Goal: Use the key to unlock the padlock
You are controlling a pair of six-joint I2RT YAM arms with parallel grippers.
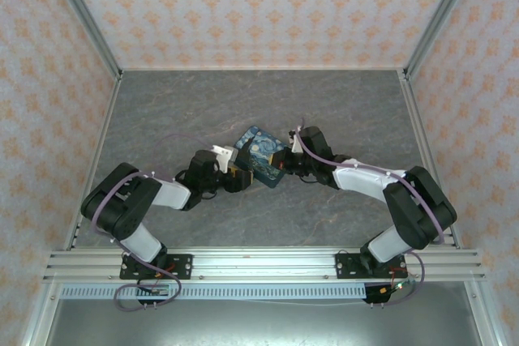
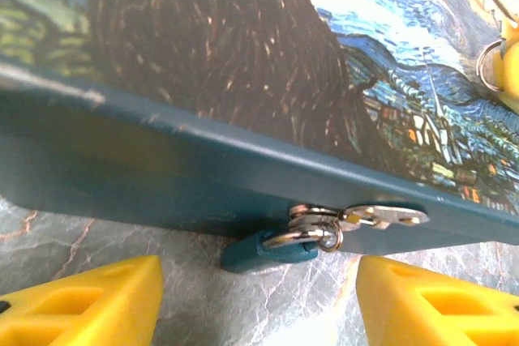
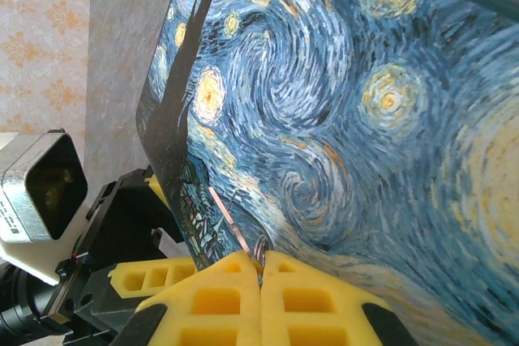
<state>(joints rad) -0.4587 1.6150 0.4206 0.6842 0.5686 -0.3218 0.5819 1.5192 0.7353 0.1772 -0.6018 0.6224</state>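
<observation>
Overhead: both arms crowd the rectangular blue-and-yellow painted tin (image 1: 261, 155). Left wrist: left gripper (image 2: 259, 305) spread, tiny teal padlock (image 2: 268, 250) just ahead, shackle shut through the silver hasp (image 2: 381, 216). Right wrist: right gripper (image 3: 260, 269) pressed together, pinching a metal ring (image 3: 260, 246). Looks locked; unlocking is all to do.

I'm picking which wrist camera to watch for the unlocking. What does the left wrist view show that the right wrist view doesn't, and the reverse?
Left wrist: the teal padlock hanging from the metal hasp on the painted tin's side wall, untouched between the spread fingers of the left hand, over the grey table.
Right wrist: the right hand pinched shut on a small metal ring, plus the left arm's wrist camera.
Both: the painted tin's starry lid.
</observation>
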